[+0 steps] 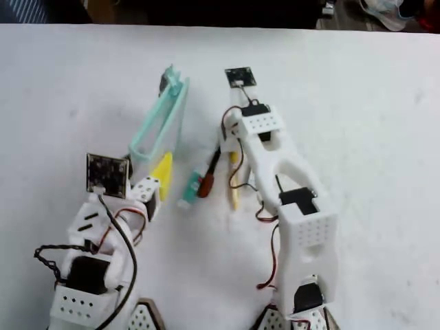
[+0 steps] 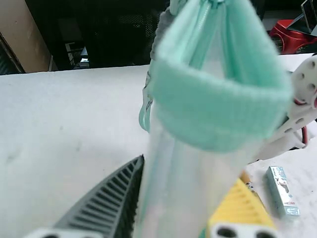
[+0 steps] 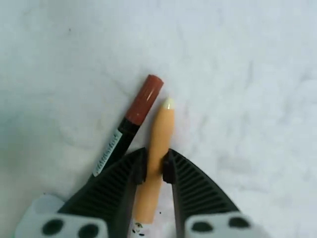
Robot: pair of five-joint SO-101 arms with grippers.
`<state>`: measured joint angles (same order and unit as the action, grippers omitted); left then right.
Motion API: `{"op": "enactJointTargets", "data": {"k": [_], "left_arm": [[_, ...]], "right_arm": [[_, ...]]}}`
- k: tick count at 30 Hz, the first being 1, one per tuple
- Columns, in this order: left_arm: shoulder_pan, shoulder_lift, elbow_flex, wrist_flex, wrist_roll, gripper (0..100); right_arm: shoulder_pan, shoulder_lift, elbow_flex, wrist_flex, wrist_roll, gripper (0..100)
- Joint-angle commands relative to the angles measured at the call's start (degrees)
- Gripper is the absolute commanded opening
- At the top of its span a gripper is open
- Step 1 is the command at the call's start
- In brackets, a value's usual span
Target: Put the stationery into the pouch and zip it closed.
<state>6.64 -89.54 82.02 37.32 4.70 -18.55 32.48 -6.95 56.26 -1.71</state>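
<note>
step in hand: looks like picking the orange pencil [image 3: 159, 126] up off the table [image 1: 357, 103] so it can go into the pouch [image 2: 218, 104]

how I'd do it: lift straight up first. The brown-capped pen [image 3: 141, 101] lies right alongside the pencil and seems to touch the side of one finger, so a sideways drag would probably roll it. The grip sits toward the back half of the pencil, so the tip may droop. I'd carry it slowly and feed it in tip first, lined up with the pouch's long opening.

right gripper [image 3: 155, 157]: jaws pinched in on the pencil, both ribbed pads against its sides, with no gap I can see

left gripper [image 2: 190, 173]: clamped on the near end of the pouch, dark finger on one face and yellow finger on the other

pouch: clear body with mint trim, propped up on its edge by the left arm, just beside the pencil and pen. The top looks parted in the high view, but I can't swear to it.

also waiting: a small teal-and-silver packet [image 2: 282, 191] on the table between the pouch and the pen

risk: bumping the pouch's rim could twist it in the left jaws
</note>
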Motion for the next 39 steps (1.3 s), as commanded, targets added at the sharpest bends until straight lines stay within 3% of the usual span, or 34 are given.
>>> {"op": "enactJointTargets", "data": {"k": [1,17,39], "left_arm": [[0.84,-0.75,-2.29,0.7,-0.44,20],[0.84,-0.75,-2.29,0.44,-0.35,20],[0.75,-0.75,-2.29,0.44,-0.44,20]], "right_arm": [[0.92,-2.15,-1.23,1.89,-0.44,1.7],[0.75,-8.75,-0.79,4.88,-0.44,1.7],[0.57,-24.13,-0.79,17.27,-0.18,1.7]]}}
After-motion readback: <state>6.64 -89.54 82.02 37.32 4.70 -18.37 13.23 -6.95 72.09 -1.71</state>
